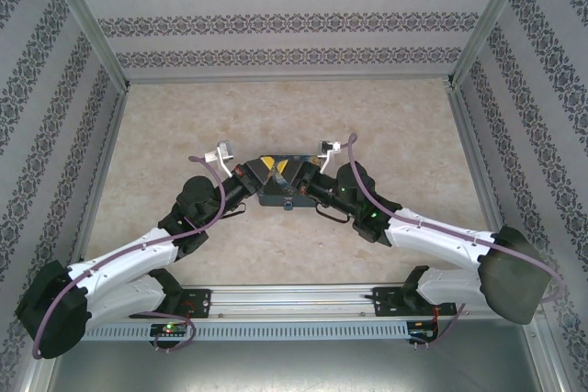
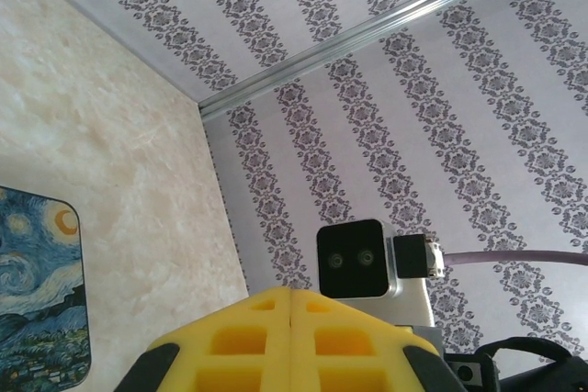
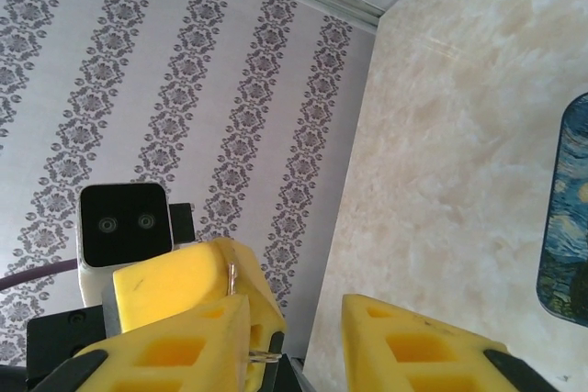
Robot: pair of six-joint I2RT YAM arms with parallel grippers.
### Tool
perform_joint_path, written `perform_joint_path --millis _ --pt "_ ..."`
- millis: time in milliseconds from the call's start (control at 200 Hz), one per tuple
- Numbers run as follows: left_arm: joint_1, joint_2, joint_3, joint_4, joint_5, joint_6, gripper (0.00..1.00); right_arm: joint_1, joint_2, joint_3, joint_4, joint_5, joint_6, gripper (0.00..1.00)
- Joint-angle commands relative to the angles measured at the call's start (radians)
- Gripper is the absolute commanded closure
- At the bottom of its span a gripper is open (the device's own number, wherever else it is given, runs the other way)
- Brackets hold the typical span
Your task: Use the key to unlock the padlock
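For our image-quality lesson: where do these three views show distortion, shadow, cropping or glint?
Top external: walls splay outward, soft shadows on the table. Left wrist: wallpaper sharp, left claw cropped at the bottom edge. Right wrist: even light, key glints.

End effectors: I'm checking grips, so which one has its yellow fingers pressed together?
The left end effector: its yellow fingers meet at a thin seam, while the right end effector has a clear gap between its own.

Damask-striped walls (image 1: 276,20) — pale marbled beige floor (image 1: 367,117).
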Motion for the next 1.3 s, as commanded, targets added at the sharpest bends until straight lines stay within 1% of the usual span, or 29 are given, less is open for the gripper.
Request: perform_joint_path --millis 0,325,515,984,1089,1184,1214,1264,1299 --pt "0.011 0.002 0.001 0.066 0.011 0.011 1.00 0.014 0.020 0.010 0.083 -0.026 0.005 0.68" --pt "0.011 0.024 0.008 0.072 0.021 -0.001 1.00 0.016 0.055 0.019 0.140 -0.041 0.014 0.73" --pt "0.010 0.032 0.008 0.073 0.022 -0.004 1.00 0.016 0.069 0.030 0.152 -0.052 0.013 0.78" --pt "0.009 0.045 -0.002 0.069 0.019 -0.013 1.00 0.022 0.087 0.050 0.194 -0.087 0.004 0.78" --pt "0.010 0.046 -0.003 0.068 0.019 -0.018 1.00 0.022 0.092 0.050 0.203 -0.091 0.007 0.84" --pt "0.009 0.046 -0.004 0.069 0.019 -0.018 1.00 0.022 0.094 0.048 0.210 -0.094 0.008 0.95" --pt "0.010 0.045 -0.004 0.071 0.018 -0.018 1.00 0.022 0.095 0.048 0.213 -0.094 0.008 0.97" --pt "0.009 0.045 -0.003 0.069 0.019 -0.019 1.00 0.022 0.095 0.047 0.216 -0.096 0.009 0.95" --pt "0.009 0.044 -0.004 0.069 0.018 -0.019 1.00 0.022 0.092 0.045 0.220 -0.094 0.005 0.87"
